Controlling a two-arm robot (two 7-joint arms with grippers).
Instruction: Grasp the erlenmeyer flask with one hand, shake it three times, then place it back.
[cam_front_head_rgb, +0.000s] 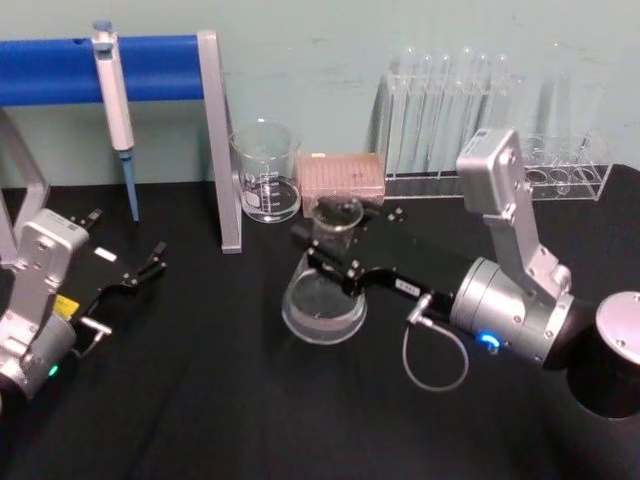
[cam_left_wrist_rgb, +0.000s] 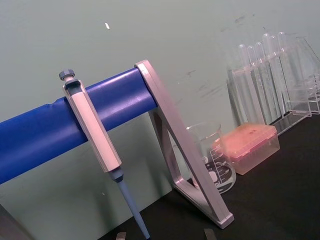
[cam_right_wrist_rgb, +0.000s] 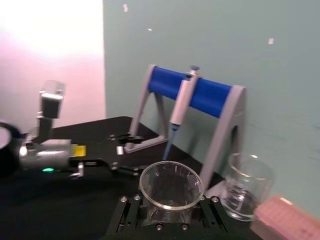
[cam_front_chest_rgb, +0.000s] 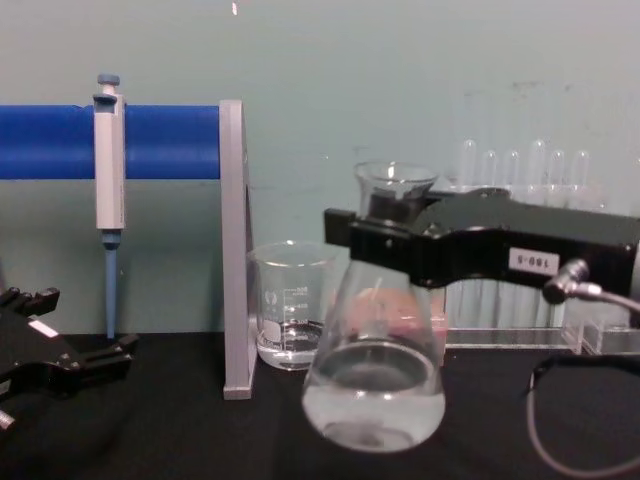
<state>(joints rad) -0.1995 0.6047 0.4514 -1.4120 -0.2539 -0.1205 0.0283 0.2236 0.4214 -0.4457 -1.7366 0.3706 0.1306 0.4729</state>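
The erlenmeyer flask (cam_front_head_rgb: 323, 300) is a clear cone with a little liquid in its wide base (cam_front_chest_rgb: 373, 385). My right gripper (cam_front_head_rgb: 335, 245) is shut on its neck just below the flared rim (cam_right_wrist_rgb: 171, 184), with the black fingers (cam_front_chest_rgb: 385, 245) clamped on either side. The flask is tilted, and its base seems to hang well above the black cloth in the middle of the table. My left gripper (cam_front_head_rgb: 150, 262) rests open at the far left of the table, well away from the flask (cam_front_chest_rgb: 60, 360).
A glass beaker (cam_front_head_rgb: 267, 172) and a pink tip box (cam_front_head_rgb: 343, 175) stand just behind the flask. A blue-barred stand (cam_front_head_rgb: 60, 68) holds a pipette (cam_front_head_rgb: 113, 95) at the back left. Test tube racks (cam_front_head_rgb: 450, 100) line the back right. A black cylinder (cam_front_head_rgb: 610, 370) sits at the right edge.
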